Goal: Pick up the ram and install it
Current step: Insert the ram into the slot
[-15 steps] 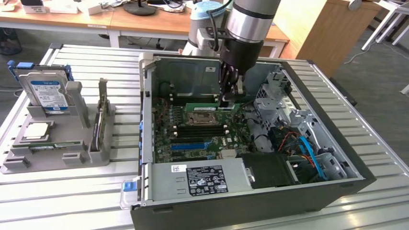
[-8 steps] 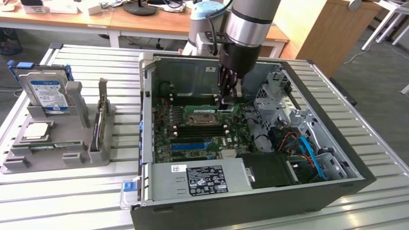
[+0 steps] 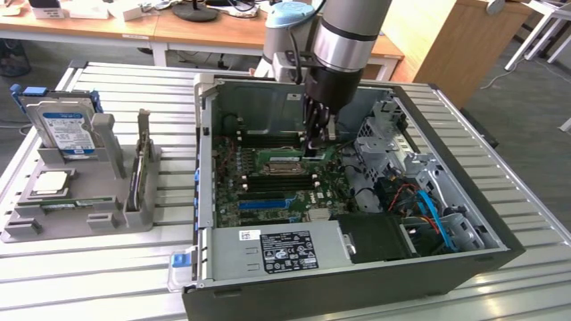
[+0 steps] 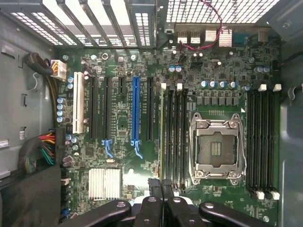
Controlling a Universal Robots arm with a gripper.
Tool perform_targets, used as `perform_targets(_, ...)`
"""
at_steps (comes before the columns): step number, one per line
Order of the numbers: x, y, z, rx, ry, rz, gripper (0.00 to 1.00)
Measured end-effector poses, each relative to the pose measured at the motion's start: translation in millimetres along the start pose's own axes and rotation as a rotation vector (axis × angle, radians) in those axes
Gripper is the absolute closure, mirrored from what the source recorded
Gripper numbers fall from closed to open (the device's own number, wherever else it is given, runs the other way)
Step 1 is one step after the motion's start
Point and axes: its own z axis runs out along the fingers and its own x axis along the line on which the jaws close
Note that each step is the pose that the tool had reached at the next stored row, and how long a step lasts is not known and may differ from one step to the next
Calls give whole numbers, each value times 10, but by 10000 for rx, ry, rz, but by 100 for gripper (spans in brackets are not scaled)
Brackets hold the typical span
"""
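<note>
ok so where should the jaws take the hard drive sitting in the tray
Probably take the hard drive by its top edge, coming down from above, jaws across its two flat faces. It stands upright in the tray, whose walls hug its lower part, so only the top looks free.

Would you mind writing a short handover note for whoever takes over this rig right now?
Gripper: shut on the ram, down inside the open computer case.
Ram: held edge-on, lined up along the memory slot farthest from the empty processor socket in that bank.
Done: ram picked up and at the motherboard.
Left: install not confirmed; whether the ram is pressed home cannot be told.
</note>
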Motion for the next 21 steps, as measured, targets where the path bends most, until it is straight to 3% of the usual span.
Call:
perform_targets(8, -1, 6, 25, 10, 1, 3, 88)
perform_targets(16, -7, 70, 50, 138, 0, -11, 88)
perform_targets(21, -8, 71, 55, 141, -1, -12, 88)
